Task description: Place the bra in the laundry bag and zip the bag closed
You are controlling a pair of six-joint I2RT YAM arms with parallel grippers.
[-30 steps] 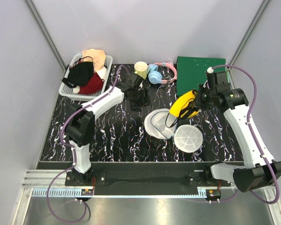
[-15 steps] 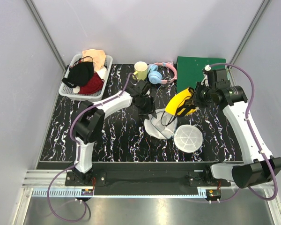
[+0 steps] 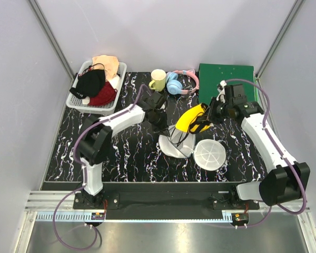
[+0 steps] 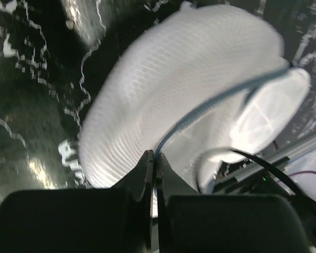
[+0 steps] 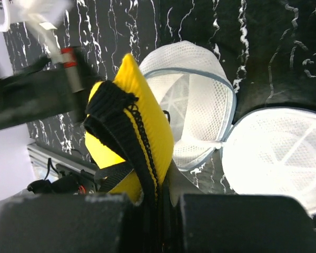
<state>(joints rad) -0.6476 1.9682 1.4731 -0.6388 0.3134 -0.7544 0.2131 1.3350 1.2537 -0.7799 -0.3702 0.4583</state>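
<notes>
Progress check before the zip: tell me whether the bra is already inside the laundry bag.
No, the bra hangs in the right arm's jaws, outside the laundry bag, whose two halves are spread open.

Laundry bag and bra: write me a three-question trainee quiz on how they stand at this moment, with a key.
1. True or false: the bra already lies inside the laundry bag.
2. What does the left gripper pinch? A: the zipper rim of the laundry bag. B: the bra. C: nothing.
3. Fill in: the bra hangs from the ___ gripper, above the open laundry bag.

Key: 1 false. 2 A. 3 right; the right gripper is shut on the bra.
</notes>
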